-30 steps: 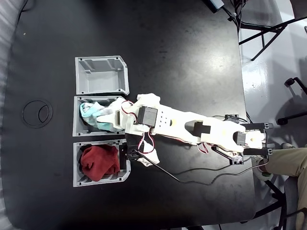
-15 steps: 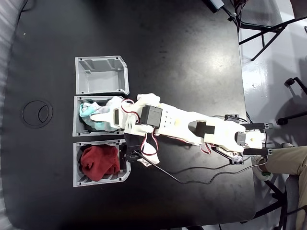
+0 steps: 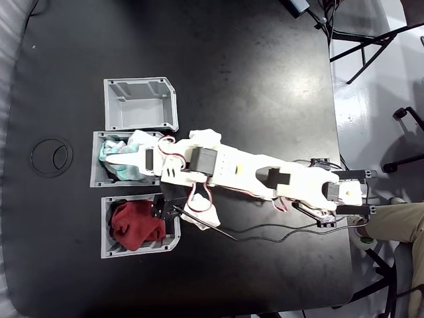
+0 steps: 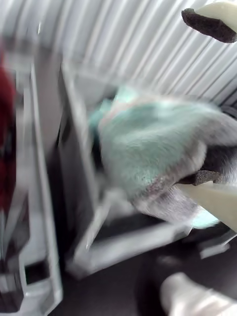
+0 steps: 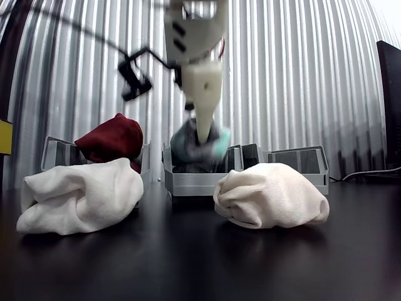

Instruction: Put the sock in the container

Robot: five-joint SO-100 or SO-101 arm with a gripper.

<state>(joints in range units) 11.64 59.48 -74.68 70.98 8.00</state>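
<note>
Sock (image 3: 122, 161) is sitting low in the middle bin (image 3: 95, 179), so I'm judging the placing nearly done; pulling the arm (image 3: 265, 177) clear is what I'm leaving for last. My gripper (image 3: 126, 158) is reaching over the bin, and in the wrist view its jaws are standing apart, one padded finger (image 4: 210, 178) pressing the sock, the other finger (image 4: 210, 22) clear above it.

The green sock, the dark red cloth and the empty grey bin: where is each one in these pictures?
green sock (image 3: 114, 159), fixed view: mint fabric showing beside the gripper.
dark red cloth (image 3: 136, 224), fixed view: middle of the bundle in its bin.
empty grey bin (image 3: 139, 114), fixed view: its bare floor.
</note>
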